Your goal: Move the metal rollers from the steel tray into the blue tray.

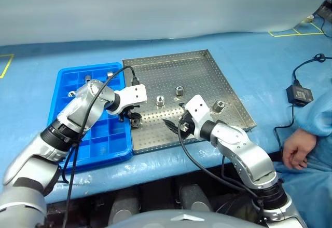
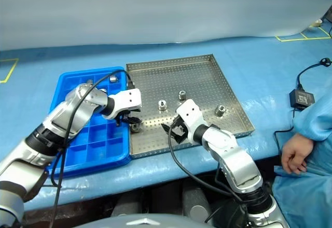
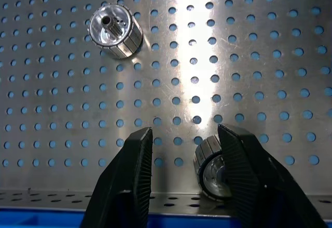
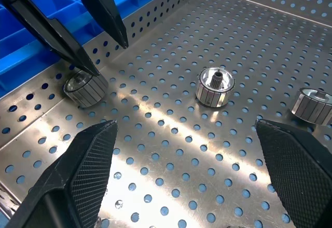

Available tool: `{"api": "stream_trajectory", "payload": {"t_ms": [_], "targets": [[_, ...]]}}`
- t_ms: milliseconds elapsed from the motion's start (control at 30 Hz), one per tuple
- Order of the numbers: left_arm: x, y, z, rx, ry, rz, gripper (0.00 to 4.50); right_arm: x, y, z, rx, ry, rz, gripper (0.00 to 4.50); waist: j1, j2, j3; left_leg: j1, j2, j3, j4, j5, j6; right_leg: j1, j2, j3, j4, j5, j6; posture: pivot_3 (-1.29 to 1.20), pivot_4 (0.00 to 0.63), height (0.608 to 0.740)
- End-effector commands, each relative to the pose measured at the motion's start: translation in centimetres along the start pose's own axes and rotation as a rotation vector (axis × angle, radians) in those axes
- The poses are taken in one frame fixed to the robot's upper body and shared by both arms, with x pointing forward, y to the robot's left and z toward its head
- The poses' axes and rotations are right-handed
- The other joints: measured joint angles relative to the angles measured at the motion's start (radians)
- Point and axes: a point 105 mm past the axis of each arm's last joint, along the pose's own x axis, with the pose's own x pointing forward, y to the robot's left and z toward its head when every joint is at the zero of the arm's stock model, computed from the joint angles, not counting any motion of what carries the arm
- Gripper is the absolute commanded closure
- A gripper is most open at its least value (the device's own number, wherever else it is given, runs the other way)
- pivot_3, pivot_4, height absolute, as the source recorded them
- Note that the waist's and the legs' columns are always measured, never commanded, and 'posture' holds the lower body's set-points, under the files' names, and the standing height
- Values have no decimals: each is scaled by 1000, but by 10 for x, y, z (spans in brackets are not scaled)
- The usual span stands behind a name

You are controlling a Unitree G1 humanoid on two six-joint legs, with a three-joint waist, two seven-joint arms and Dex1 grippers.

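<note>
**Left pincer misaligned on the roller at the steel tray's edge**

Blue tray (image 1: 88,134) sits just left of the left gripper (image 2: 132,121), touching the steel tray (image 1: 218,67) side by side; a few rollers seem to sit already in its far cells, too small to be sure. The left gripper hangs over the steel tray's near-left rim, fingers about half apart and holding nothing. The target roller (image 3: 211,166) stands on its end right against the rim wall. One finger (image 3: 244,176) touches or overlaps it; the other finger (image 3: 129,176) is well off to the side, with bare perforated floor between. So the roller is not centred in the gap.

To do this step well, I judge: shift the pincer sideways until the roller sits midway between the fingers, drop low so the pads meet its ribbed side, then close. Risk: the roller is round and on its end, so a one-sided push could slide it along the wall.

Further right from that gripper, three more rollers stand on the steel tray floor: one (image 1: 160,101) near, one (image 1: 179,90) beyond, one (image 1: 219,105) past the right arm. The right gripper (image 1: 175,124) hovers over the tray's near middle, fingers spread wide, empty, pointed toward the left pincer. Best it stays clear.
</note>
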Motion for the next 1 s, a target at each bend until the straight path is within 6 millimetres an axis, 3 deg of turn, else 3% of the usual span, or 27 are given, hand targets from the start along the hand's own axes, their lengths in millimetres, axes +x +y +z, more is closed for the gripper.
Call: {"api": "stream_trajectory", "payload": {"t_ms": [33,200,500,700,1000], "targets": [[-10,6,3,33,-2,16,2342,-3,-1,13,-29,-49,-8,0,0,0,0,0,0,0,0,0,0,0,0,0,0,0,0,-185,150,740],[-13,8,2,17,-8,14,2342,-4,-1,12,-30,-46,-9,0,1,0,0,0,0,0,0,0,0,0,0,0,0,0,0,-185,150,740],[-4,-11,-16,40,72,-78,2342,-4,-1,12,-36,-43,-6,0,-4,0,0,0,0,1,0,0,0,0,0,1,0,0,0,-182,150,740],[3,-13,-23,68,120,-107,2342,-4,1,12,-35,-40,5,0,-23,0,0,1,0,1,0,0,0,0,1,2,2,0,0,-178,150,740],[19,-15,-20,130,147,-141,2342,-4,3,13,-34,-44,5,0,-28,0,0,4,0,3,2,0,0,1,1,5,4,0,0,-201,150,740]]}}
